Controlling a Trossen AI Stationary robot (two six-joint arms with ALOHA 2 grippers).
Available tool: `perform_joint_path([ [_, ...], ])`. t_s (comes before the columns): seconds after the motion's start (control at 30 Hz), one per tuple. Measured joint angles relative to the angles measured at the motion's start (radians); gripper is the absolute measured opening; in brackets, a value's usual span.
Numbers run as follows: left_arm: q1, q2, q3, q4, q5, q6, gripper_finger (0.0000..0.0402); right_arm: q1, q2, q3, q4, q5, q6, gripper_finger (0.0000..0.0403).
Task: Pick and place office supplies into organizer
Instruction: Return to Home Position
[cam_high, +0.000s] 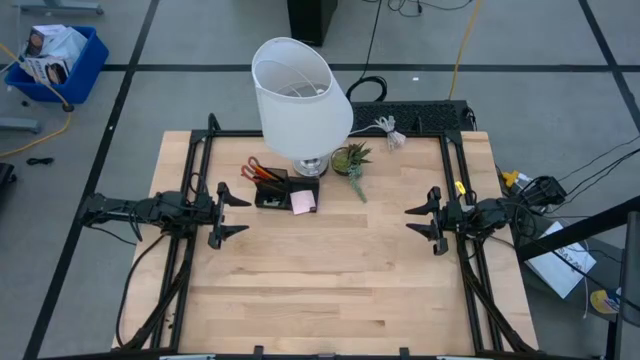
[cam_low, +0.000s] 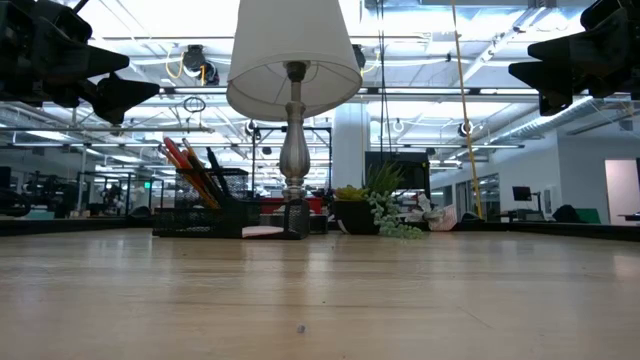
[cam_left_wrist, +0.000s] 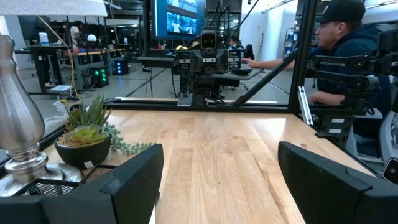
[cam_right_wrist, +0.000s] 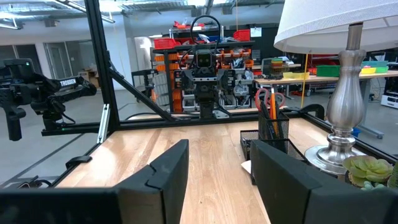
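The black mesh organizer (cam_high: 283, 190) stands at the table's far middle, by the lamp's foot. Red-handled scissors (cam_high: 252, 168) and orange pencils (cam_low: 183, 160) stick up out of it. A pink sticky-note pad (cam_high: 303, 201) lies flat at its right near corner; whether inside or beside it, I cannot tell. My left gripper (cam_high: 245, 214) hovers open at the table's left side, pointing level toward the right. My right gripper (cam_high: 409, 221) hovers open at the right side, facing it. Both are well above the wood (cam_low: 110, 85) (cam_low: 550, 75), with nothing between their fingers (cam_left_wrist: 217, 180) (cam_right_wrist: 217, 174).
A tall lamp with a white shade (cam_high: 300, 90) stands right behind the organizer. A small potted plant (cam_high: 350, 160) sits to its right, and a white cable (cam_high: 390, 130) lies at the far edge. Black frame rails (cam_high: 195, 180) run along both sides. A person (cam_left_wrist: 339, 50) sits off the table's near side, toward the right.
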Motion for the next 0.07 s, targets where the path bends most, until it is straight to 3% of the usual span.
perform_joint_path([
  [0.07,0.000,0.000,0.000,0.000,0.000,0.000,0.0319,0.000,0.000,0.000,0.000,0.000,0.000,0.0166],
])
